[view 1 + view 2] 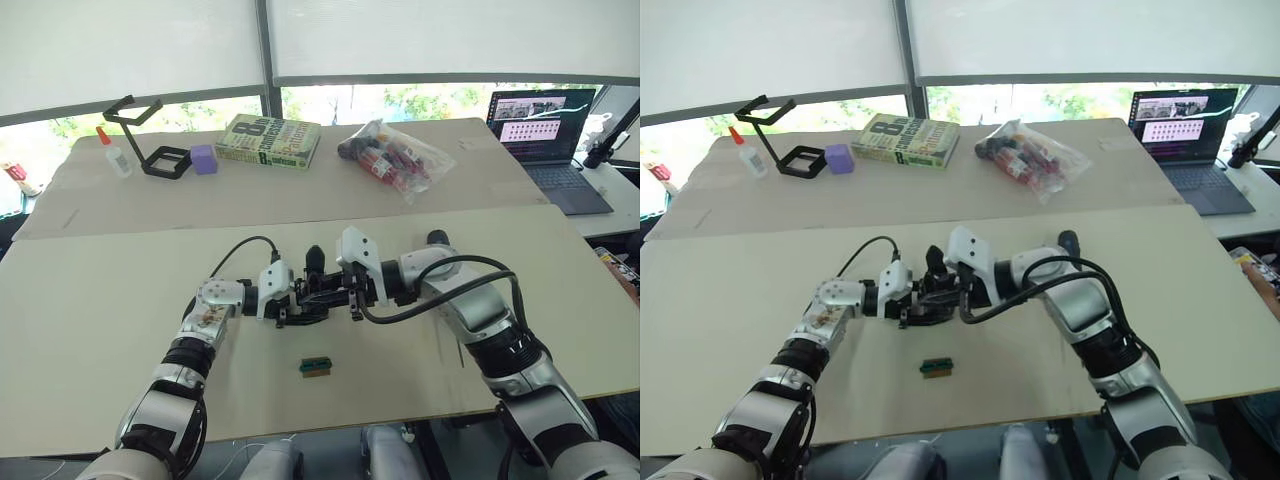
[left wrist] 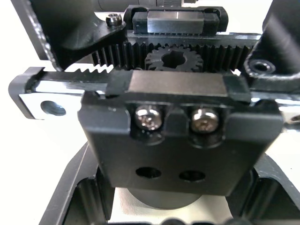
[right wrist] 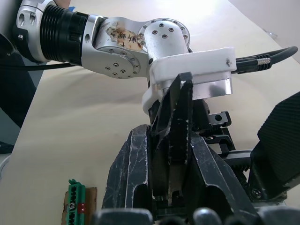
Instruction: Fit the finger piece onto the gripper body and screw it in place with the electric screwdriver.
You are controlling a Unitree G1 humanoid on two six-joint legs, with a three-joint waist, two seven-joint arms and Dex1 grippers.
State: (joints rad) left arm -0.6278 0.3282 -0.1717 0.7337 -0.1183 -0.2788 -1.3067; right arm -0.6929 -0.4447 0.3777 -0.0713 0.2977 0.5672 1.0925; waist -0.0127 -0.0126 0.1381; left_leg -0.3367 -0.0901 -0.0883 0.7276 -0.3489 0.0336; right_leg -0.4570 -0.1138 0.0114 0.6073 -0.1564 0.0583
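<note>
1. Two holds carry everything now, and the biggest danger is that one of them slips. My left gripper (image 1: 288, 306) is clenched on the gripper body (image 2: 178, 154), a little above the middle of the front table (image 1: 100, 330). My right gripper (image 1: 347, 296) is clamped on the finger piece (image 3: 180, 112), which stands up between my fingers (image 3: 136, 164) right at the body. If I push the piece in while it is tilted, I think it will jam or twist out of my grasp.
2. The second danger is the alignment. The two empty holes low on the body must meet the piece, and from the head views I cannot tell whether it is seated or only touching.
3. The third danger is the driving. Neither of my grips holds the electric screwdriver, so one hand must let go to fetch it, and the unfastened piece may then fall off.
4. A smaller danger is the rack and the small gear on the body. A hard squeeze could shift them.
5. Around me, from large to small:
   - the laptop (image 1: 540, 120) at the far right, well apart;
   - the book (image 1: 268, 142) and the plastic bag (image 1: 395, 155) on the far table;
   - the black wire stand (image 1: 150, 140), the purple block (image 1: 204, 159) and the glue bottle (image 1: 113, 152) at the far left;
   - the green-and-red block (image 1: 316, 366), just in front of my grippers.
6. Nothing big blocks me. The block lies where a dropped part could land, and my right arm's cable (image 1: 440, 300) loops near the work.
</note>
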